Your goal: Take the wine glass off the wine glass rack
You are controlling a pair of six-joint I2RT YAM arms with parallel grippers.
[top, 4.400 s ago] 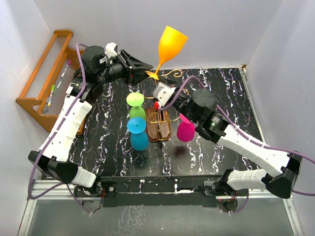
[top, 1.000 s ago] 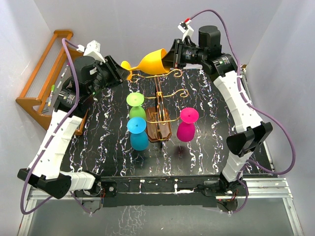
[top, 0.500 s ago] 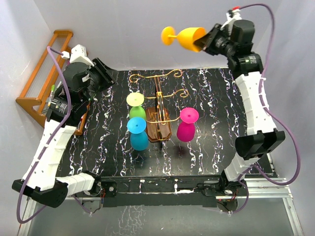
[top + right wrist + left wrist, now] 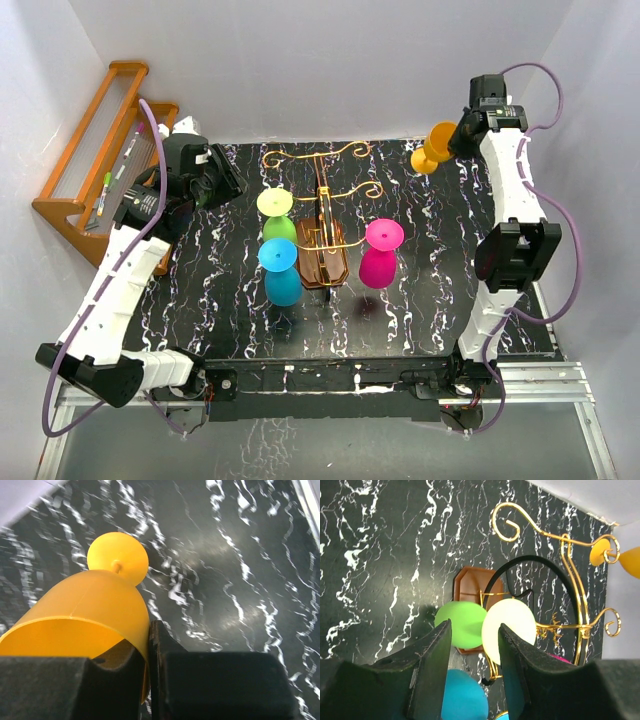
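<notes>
The wine glass rack (image 4: pixel 325 262) stands mid-table on its glossy brown base, with gold wire arms (image 4: pixel 315 155). Green, blue (image 4: pixel 280 272) and magenta (image 4: pixel 379 256) glasses are at the rack. My right gripper (image 4: pixel 458 138) is shut on the rim of an orange wine glass (image 4: pixel 434 150), held off the rack at the back right, foot toward the table. The right wrist view shows the fingers (image 4: pixel 148 650) pinching the glass wall (image 4: pixel 85 605). My left gripper (image 4: pixel 222 178) is open and empty, left of the rack (image 4: pixel 470 577), jaws (image 4: pixel 474 630) apart.
An orange-brown slatted shelf (image 4: pixel 85 150) with pens leans at the back left corner. White walls enclose the table on three sides. The metal table edge (image 4: pixel 560 380) runs along the near right.
My right arm has carried the orange glass from high at the back down to the back right, still well above the table. My left gripper has moved away from the rack, still open.
</notes>
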